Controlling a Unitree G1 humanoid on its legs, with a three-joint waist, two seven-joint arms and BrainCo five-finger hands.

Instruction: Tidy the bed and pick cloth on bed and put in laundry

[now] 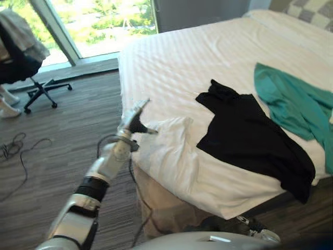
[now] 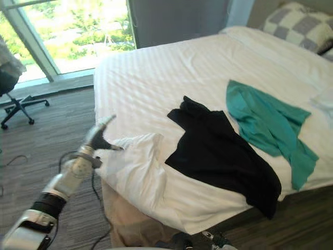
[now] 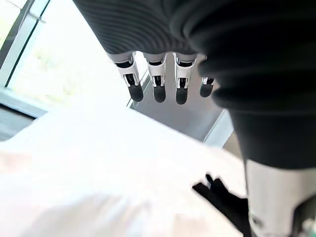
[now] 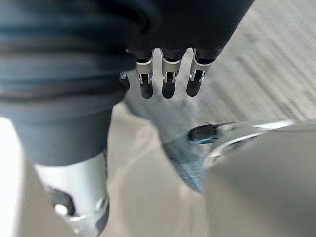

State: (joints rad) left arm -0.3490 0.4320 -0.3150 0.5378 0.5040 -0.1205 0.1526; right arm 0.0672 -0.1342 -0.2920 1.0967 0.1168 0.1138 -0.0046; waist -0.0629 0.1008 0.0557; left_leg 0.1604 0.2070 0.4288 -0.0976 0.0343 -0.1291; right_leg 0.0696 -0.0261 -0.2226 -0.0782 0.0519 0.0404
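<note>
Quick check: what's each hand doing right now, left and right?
Left hand: open, fingers straight, holding nothing, by the folded corner of the white sheet.
Right hand: open, fingers straight, holding nothing.

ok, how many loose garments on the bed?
2. Black garment at the near edge, a corner hanging over; teal garment beside it, toward the pillow. More may lie out of frame.

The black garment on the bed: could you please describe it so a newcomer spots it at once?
Find the white bed. At its near edge lies the black garment, one end hanging over. Unlike the teal cloth nearer the pillow, it is black.
</note>
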